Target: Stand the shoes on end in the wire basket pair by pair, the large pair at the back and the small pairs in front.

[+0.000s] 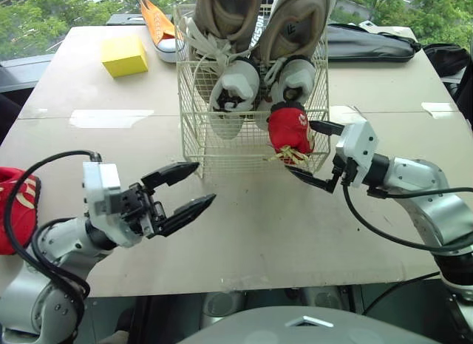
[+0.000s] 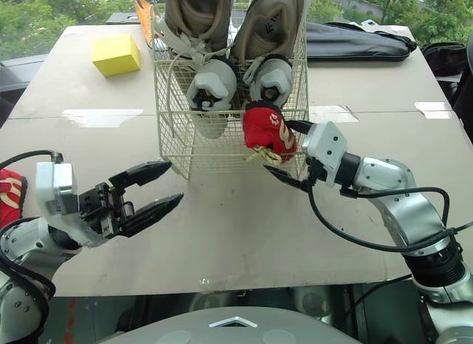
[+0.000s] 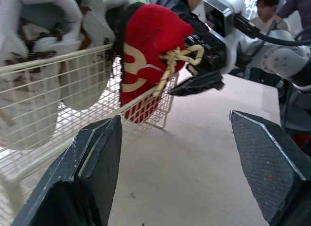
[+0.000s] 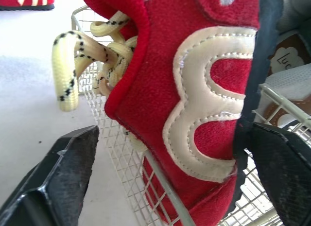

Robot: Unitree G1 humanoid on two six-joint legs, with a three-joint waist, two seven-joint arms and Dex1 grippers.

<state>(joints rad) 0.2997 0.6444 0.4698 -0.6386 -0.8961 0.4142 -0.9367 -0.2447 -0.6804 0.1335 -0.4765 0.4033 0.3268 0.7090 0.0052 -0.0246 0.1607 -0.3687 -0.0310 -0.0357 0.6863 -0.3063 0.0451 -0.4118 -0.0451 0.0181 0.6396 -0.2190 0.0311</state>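
Note:
The wire basket (image 1: 194, 129) stands mid-table with the large beige pair (image 1: 230, 33) on end at its back. A small red shoe (image 1: 290, 131) with yellow laces stands in the front right corner, leaning over the rim, laces hanging outside. My right gripper (image 1: 299, 146) is open around it: one finger touches its side, and the other finger (image 4: 53, 187) is apart from it. The left gripper (image 1: 206, 182) hovers open and empty over the table, front left of the basket. A second red shoe (image 1: 15, 207) lies at the table's left edge.
An orange shoe (image 1: 155, 22) lies behind the basket at the back left, beside a yellow block (image 1: 124, 55). A black bag (image 1: 369, 44) lies along the back right. People stand beyond the table (image 3: 267, 2).

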